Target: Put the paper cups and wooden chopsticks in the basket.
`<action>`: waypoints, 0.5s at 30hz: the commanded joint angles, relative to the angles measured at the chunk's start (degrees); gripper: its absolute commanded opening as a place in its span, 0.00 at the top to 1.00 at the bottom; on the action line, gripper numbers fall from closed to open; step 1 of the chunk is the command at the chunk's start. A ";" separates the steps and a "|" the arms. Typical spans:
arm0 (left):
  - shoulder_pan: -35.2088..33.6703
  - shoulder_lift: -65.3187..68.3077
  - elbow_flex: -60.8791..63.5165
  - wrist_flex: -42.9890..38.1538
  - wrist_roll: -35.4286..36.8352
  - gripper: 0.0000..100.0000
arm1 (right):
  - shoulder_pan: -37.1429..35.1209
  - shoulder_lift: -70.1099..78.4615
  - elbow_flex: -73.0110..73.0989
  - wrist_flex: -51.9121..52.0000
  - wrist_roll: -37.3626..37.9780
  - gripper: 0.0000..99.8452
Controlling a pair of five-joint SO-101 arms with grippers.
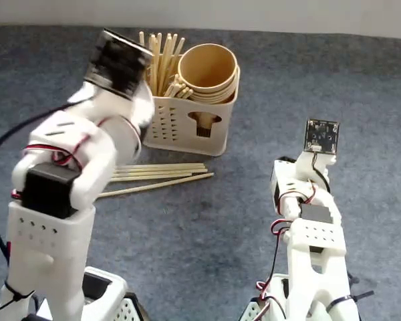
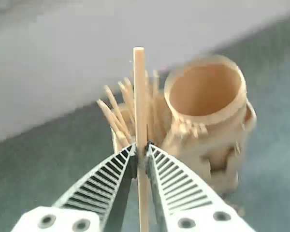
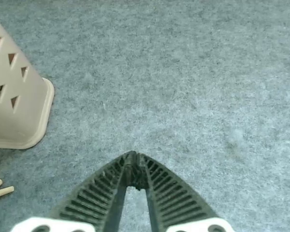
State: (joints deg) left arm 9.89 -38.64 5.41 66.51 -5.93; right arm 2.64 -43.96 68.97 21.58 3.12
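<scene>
Here the left gripper point(image 2: 140, 150) hangs above the basket point(image 1: 187, 127), on its chopstick side. Its jaws are clamped together on one held chopstick point(image 2: 139, 96), which stands upright with its tip well over the basket's rim. Inside the basket, the stacked paper cups point(image 1: 208, 70) fill one compartment. A bunch of standing chopsticks point(image 1: 162, 57) fills the other, fanning past the rim. A few loose chopsticks point(image 1: 157, 175) lie flat just in front of the basket's near wall, with one end running under the left arm. The right gripper point(image 3: 134, 171) has its jaws together on nothing and sits low, well apart from the basket. Open grey surface point(image 1: 254, 200) lies between the two. Behind the basket the surface ends at a pale wall point(image 1: 287, 13).
</scene>
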 commanded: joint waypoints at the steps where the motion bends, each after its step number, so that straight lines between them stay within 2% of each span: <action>1: -3.91 -1.71 -3.12 -14.42 7.82 0.99 | -0.40 -0.75 -0.57 -1.36 0.70 0.99; 4: -4.35 -1.71 -3.12 -20.66 10.02 0.99 | -0.40 -0.75 -0.57 -1.36 0.70 0.99; 10: -4.00 -1.01 -2.95 -28.84 10.02 0.99 | -0.40 -0.75 -0.57 -1.36 0.70 0.99; 15: -4.26 6.02 -3.65 -35.87 10.02 0.99 | -0.40 -0.75 -0.57 -1.36 0.70 0.99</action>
State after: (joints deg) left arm 6.11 -36.88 5.05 35.65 3.47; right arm 2.64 -43.96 68.97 21.58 3.12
